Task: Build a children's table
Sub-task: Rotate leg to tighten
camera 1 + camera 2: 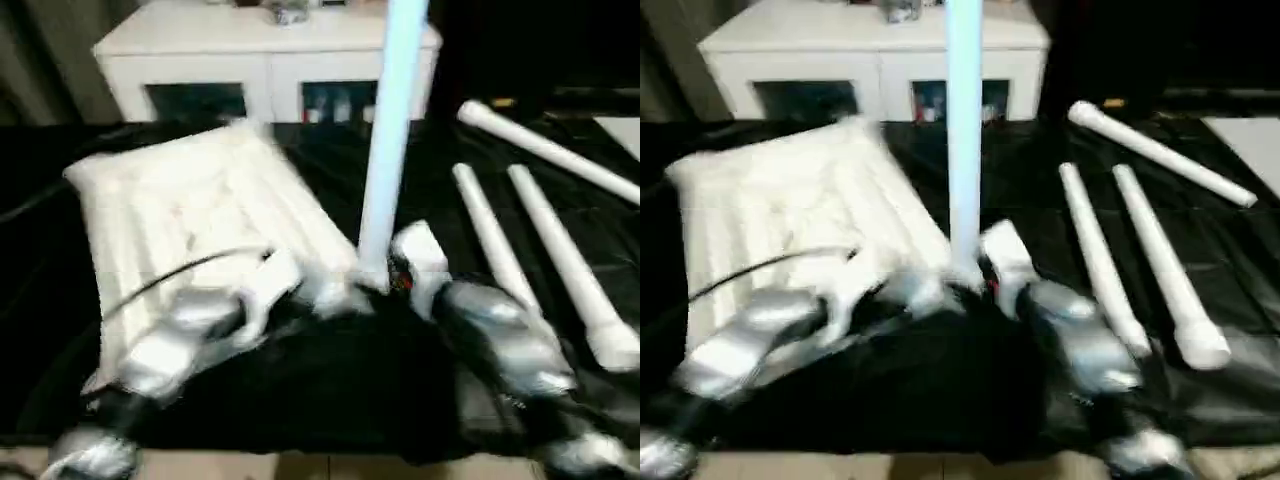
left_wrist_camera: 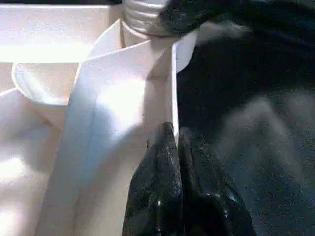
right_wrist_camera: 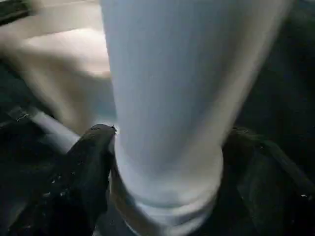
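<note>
The children's table top [image 1: 190,200] lies underside up on a black cloth. One white leg [image 1: 390,130] stands upright in its near right corner socket. My right gripper [image 3: 167,147] is at the base of that leg [image 3: 167,88], one black finger [image 3: 93,162] on each side of it, open. My left gripper [image 2: 174,142] is shut on the thin rim wall [image 2: 173,88] of the top, just beside the same socket; in the left eye view the left gripper [image 1: 322,295] sits left of the leg's foot.
Three loose white legs [image 1: 540,150] [image 1: 490,235] [image 1: 570,260] lie on the black cloth [image 1: 330,390] to the right. A white cabinet [image 1: 270,50] with glass doors stands behind. The near edge of the cloth [image 1: 300,455] runs below my forearms.
</note>
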